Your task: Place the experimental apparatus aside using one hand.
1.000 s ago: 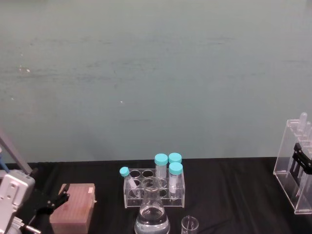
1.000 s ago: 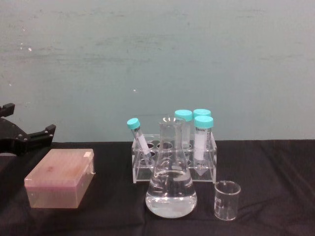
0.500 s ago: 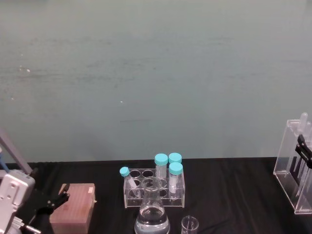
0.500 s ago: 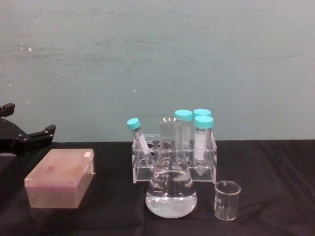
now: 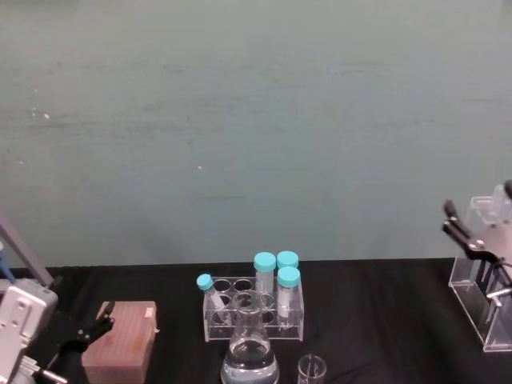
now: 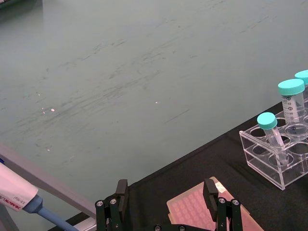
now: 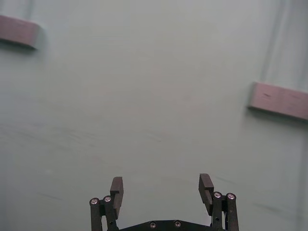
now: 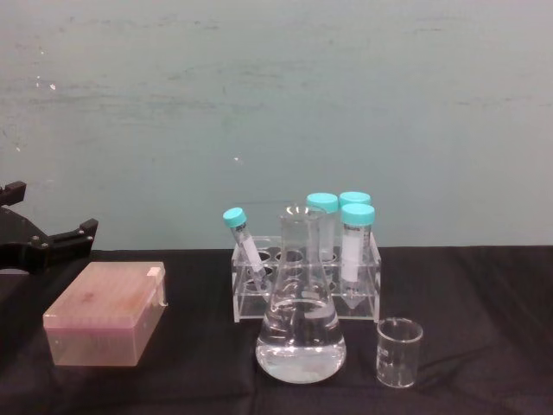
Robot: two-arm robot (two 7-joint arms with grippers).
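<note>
Acrylic rack (image 5: 468, 294) seems set aside at right, the right hand (image 7: 161, 186) spread wide and empty near its top; next, reach for the central flask (image 8: 300, 333), with the left hand (image 6: 166, 190) parked wide.

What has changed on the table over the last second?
The right gripper, open, has lifted up and to the robot's left, off the tall acrylic test tube rack on the table's right side; the rack stayed put. The left gripper, pink tip box, conical flask, small beaker and capped-tube rack are unchanged.
</note>
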